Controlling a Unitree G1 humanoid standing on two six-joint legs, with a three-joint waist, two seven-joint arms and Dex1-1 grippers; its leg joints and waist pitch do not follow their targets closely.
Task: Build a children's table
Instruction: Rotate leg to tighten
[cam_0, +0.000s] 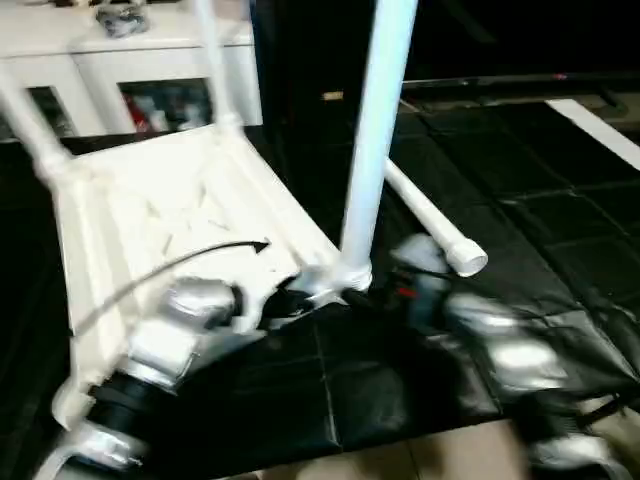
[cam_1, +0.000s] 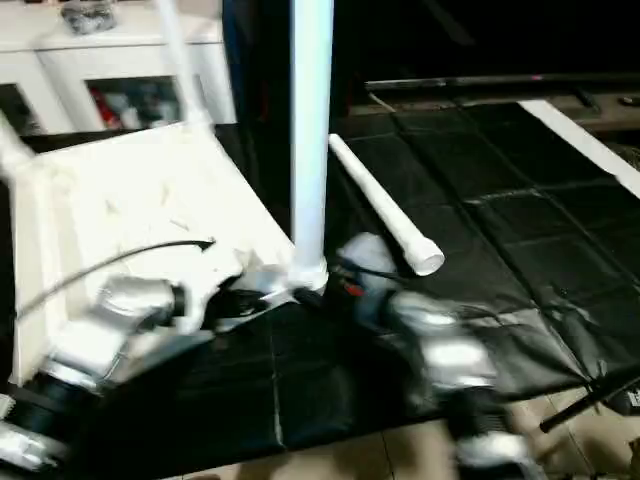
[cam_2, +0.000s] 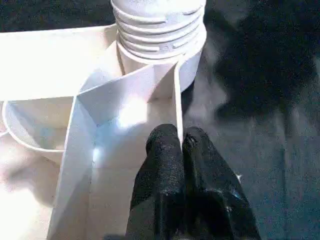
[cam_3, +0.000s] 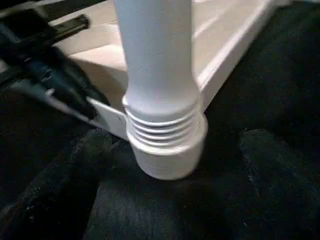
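Clenched on a thin rim wall of the tabletop (cam_2: 100, 100), the left gripper (cam_2: 181, 142) is pinching that wall between its two black fingers, as the left wrist view is showing. Just beyond them a leg (cam_2: 159, 25) is sitting in the corner socket, its threads partly exposed, with black mat (cam_2: 260, 125) lying beside the rim.

Right wrist view: the same leg (cam_3: 157, 65) is rising from its socket at the top's corner, a few thread rings showing above the collar. Black fingers of the other gripper are showing beside the corner. The right gripper's own jaws are released.

Left eye view: the top (cam_0: 180, 210) is lying upside down on the mat, ribbed underside up, tilted across the left half. Three legs are standing in sockets; the near-corner one (cam_0: 375, 130) is standing upright. A fourth leg (cam_0: 435, 225) is lying loose on the mat just beyond that corner. The right arm (cam_0: 500, 340), blurred, is hanging near the socket. A white cabinet (cam_0: 120, 70) is standing behind.

Right eye view: the same layout is appearing, loose leg (cam_1: 385, 205) apart from the top.
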